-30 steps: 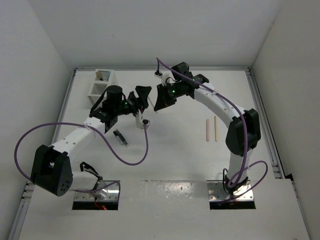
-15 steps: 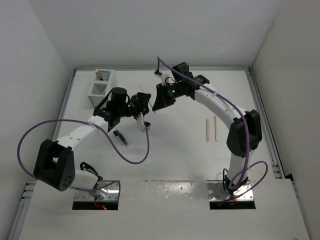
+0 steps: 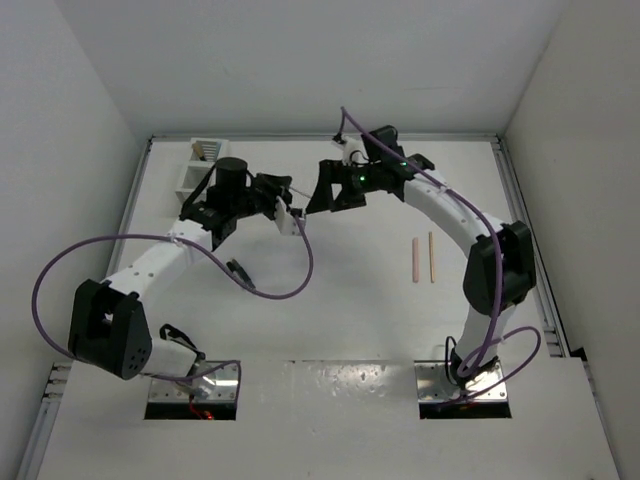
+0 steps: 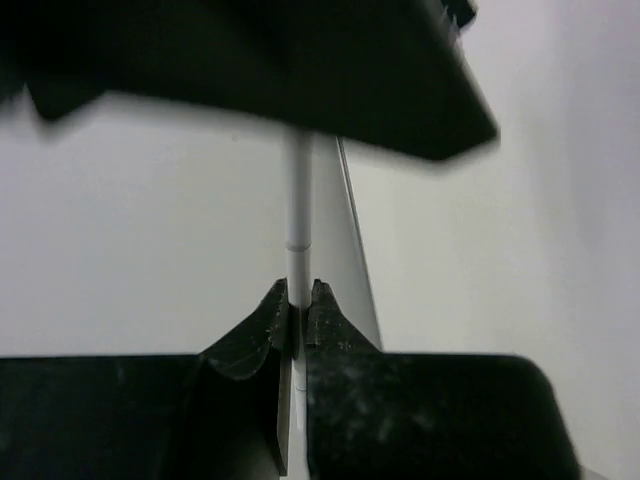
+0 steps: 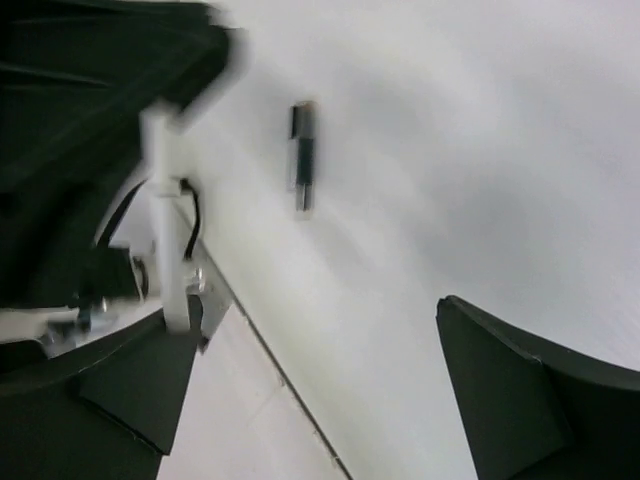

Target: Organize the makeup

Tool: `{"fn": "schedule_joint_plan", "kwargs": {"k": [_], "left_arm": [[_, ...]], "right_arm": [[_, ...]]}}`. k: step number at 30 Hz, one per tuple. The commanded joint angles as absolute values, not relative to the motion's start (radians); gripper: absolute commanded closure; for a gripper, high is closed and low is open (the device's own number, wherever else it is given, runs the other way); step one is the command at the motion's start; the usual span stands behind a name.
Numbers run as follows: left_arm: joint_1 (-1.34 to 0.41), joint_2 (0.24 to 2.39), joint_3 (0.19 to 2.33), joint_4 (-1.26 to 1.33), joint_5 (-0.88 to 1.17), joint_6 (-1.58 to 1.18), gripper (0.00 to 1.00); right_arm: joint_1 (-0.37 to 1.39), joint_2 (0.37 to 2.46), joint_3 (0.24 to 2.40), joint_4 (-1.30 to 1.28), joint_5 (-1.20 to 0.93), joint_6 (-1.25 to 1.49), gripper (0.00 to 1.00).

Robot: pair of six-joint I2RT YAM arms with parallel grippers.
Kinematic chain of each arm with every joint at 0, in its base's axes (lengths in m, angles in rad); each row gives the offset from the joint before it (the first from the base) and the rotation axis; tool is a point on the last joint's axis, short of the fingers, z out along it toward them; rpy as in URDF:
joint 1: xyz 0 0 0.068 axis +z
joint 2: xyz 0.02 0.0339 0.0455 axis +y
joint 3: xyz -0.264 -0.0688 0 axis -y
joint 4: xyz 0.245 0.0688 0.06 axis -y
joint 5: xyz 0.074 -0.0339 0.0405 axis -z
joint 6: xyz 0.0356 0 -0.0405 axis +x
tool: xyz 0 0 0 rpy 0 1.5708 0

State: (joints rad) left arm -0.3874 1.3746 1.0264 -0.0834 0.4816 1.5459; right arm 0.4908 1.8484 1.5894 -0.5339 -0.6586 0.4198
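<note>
My left gripper is shut on a thin pale stick that points up from its fingertips. In the top view this gripper hangs above the back middle of the table. My right gripper faces it just to the right. It stands wide open, and the pale stick sits by its left finger, not clamped. A short black tube lies on the table under the left arm and also shows as the black tube in the right wrist view. A pink stick and a tan stick lie side by side at the right.
A white slotted box stands at the back left, with a few sticks upright in its rear compartment. Purple cables loop from both arms. White walls close in the table on three sides.
The left gripper has shut on the pale stick. The right gripper has opened, let the stick go and drawn slightly right.
</note>
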Motion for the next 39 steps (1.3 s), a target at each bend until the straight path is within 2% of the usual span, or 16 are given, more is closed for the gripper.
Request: {"fn": "schedule_joint_plan", "kwargs": {"k": [1, 5, 7, 10, 12, 17, 25, 35, 36, 39], "left_arm": [[-0.309, 1.388, 1.081, -0.133, 0.506, 1.264, 1.00], [-0.161, 1.436, 1.155, -0.133, 0.563, 0.913, 1.00], [-0.046, 1.505, 1.232, -0.115, 0.604, 0.765, 1.00], [0.118, 1.601, 1.292, -0.005, 0.684, 0.484, 1.00], [0.207, 1.656, 1.340, 0.088, 0.696, 0.303, 1.00], [0.285, 1.851, 1.453, 0.185, 0.759, 0.077, 1.00], [0.275, 1.893, 1.396, 0.348, 0.785, 0.044, 1.00], [0.275, 1.891, 1.287, 0.321, 0.839, 0.162, 1.00], [0.275, 1.882, 1.287, 0.310, 0.839, 0.179, 0.98], [0.275, 1.871, 1.278, 0.239, 0.861, 0.251, 0.82]], "right_arm": [[0.371, 1.693, 1.489, -0.422, -0.517, 0.549, 0.00], [0.234, 1.528, 1.293, -0.330, -0.257, 0.620, 0.00], [0.209, 1.438, 1.209, -0.319, -0.169, 0.582, 0.00], [0.210, 1.393, 1.192, -0.380, -0.039, 0.468, 0.00], [0.212, 1.394, 1.190, -0.418, -0.023, 0.396, 0.00], [0.221, 1.387, 1.138, -0.385, -0.031, 0.344, 0.00], [0.219, 1.379, 1.126, -0.376, -0.029, 0.324, 0.00], [0.218, 1.387, 1.143, -0.383, -0.017, 0.293, 0.00], [0.219, 1.388, 1.149, -0.382, -0.018, 0.290, 0.00], [0.219, 1.396, 1.157, -0.388, -0.021, 0.279, 0.00]]}}
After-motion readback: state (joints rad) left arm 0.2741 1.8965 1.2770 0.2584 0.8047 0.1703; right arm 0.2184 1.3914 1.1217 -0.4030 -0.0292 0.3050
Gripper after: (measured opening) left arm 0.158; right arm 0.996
